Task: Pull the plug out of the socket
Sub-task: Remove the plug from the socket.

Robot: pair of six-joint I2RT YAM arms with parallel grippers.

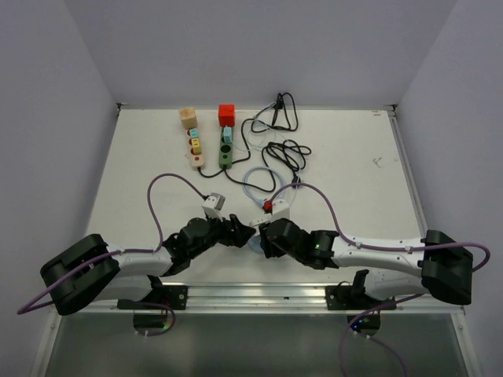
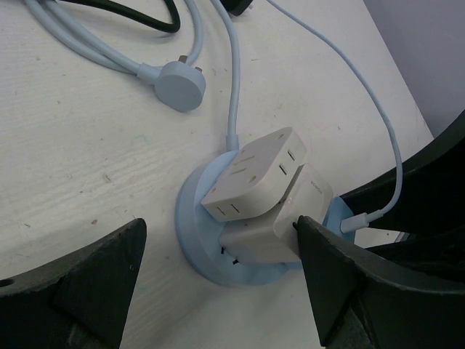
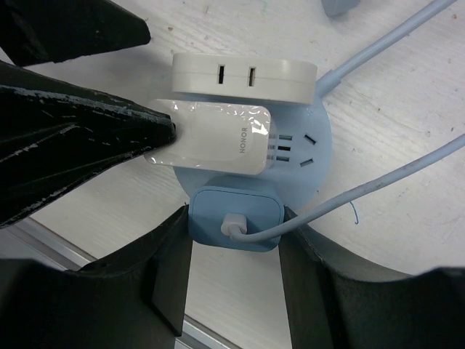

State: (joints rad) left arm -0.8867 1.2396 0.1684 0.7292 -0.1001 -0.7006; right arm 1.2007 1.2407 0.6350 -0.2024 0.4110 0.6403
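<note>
A round light-blue socket (image 2: 195,240) lies on the table at the near middle (image 1: 255,246). A white cube adapter (image 2: 254,174), a white charger (image 3: 218,142) and a blue plug (image 3: 234,217) with a white cable are plugged into it. My right gripper (image 3: 234,240) is shut on the blue plug, one finger on each side. My left gripper (image 2: 220,225) is open and is at the socket's left side. Its right fingertip (image 2: 309,233) touches the white charger, and its left finger is apart from the socket. In the top view both grippers meet over the socket, left (image 1: 240,232) and right (image 1: 264,234).
A cream power strip (image 1: 194,149) with a wooden block and a green strip (image 1: 225,151) with a red cube (image 1: 227,115) lie at the back. Black cables (image 1: 283,145) coil at the back right. A loose round blue plug (image 2: 180,83) and light-blue cables lie just beyond the socket.
</note>
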